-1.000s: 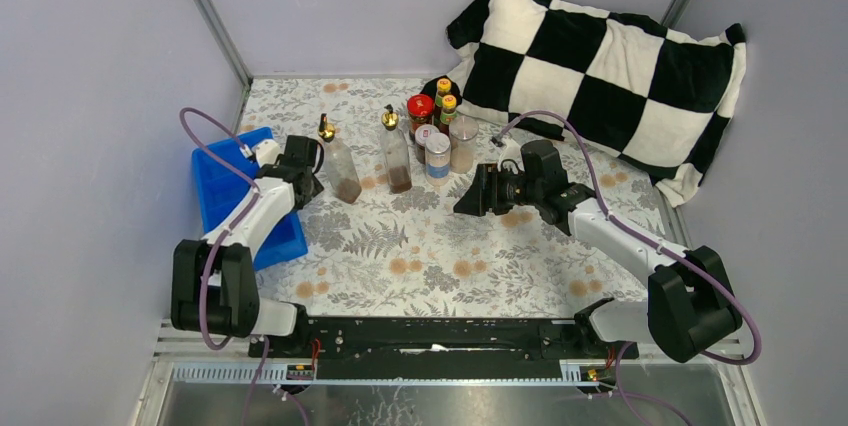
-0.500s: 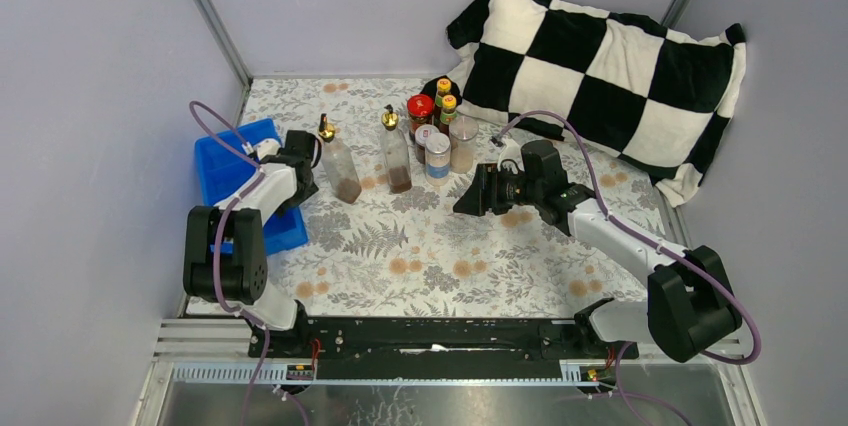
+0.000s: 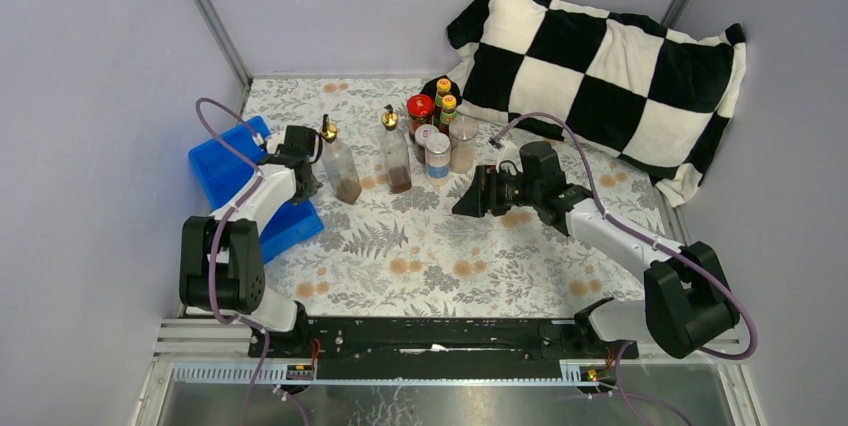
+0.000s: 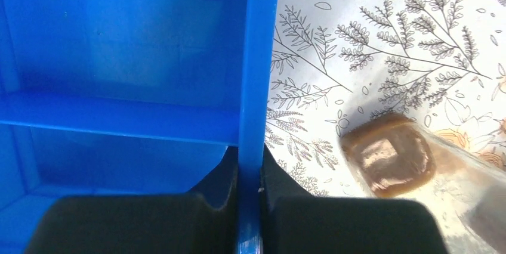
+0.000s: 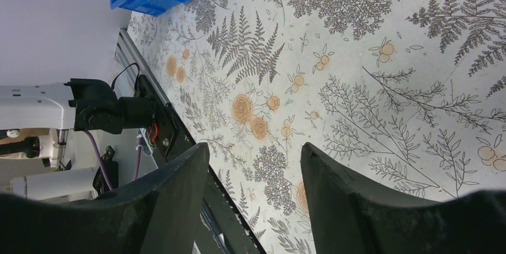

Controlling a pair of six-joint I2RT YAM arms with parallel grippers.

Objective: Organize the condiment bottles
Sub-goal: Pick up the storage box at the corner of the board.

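The checkered pillow (image 3: 610,66) (black and white squares) lies at 2 o'clock, and the blue tray (image 3: 222,168) sits at 9 o'clock. The condiment bottles (image 3: 398,161) stand bunched together near 12 o'clock. The left gripper (image 4: 249,173) pinches the tray's wall, and the right gripper (image 5: 253,158) is open, holding nothing.

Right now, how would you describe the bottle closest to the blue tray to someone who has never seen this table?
From the checkered pillow at the back right, look left to the cluster of condiment bottles. The one meant is the tall clear bottle at its left end, beside the blue tray; gold-spouted like its twin, it alone stands apart from the group.
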